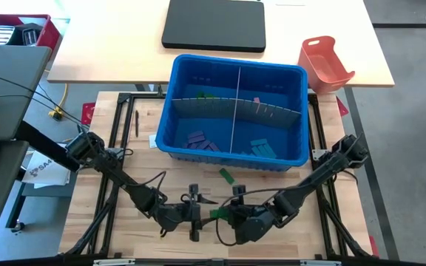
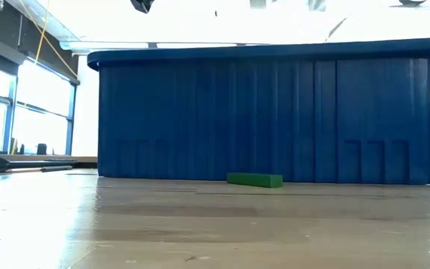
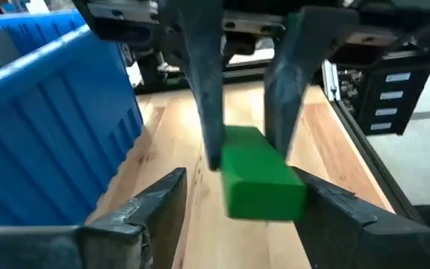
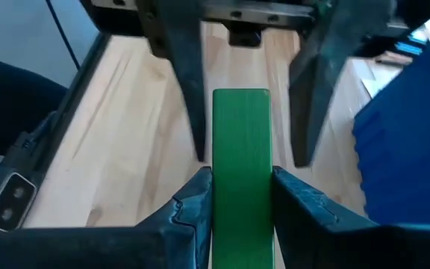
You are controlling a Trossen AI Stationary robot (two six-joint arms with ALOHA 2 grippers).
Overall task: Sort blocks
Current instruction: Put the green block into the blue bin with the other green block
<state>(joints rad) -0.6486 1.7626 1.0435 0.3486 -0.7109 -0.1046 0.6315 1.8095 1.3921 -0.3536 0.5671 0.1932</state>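
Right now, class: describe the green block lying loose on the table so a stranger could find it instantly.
Find the big blue bin mid-table. Just outside its near wall, on bare wood, lies one green block. Unlike the green block between the end effectors, it lies flat with nothing touching it.

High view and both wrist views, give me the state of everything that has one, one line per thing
Right gripper: shut on the held green block, above the table.
Left gripper: fingers open around the held green block's other end.
Second green block: lying flat on the table, in front of the bin.
Blue bin: upright, open-topped, blocks in its compartments.
Orange-red tray: tilted, empty.
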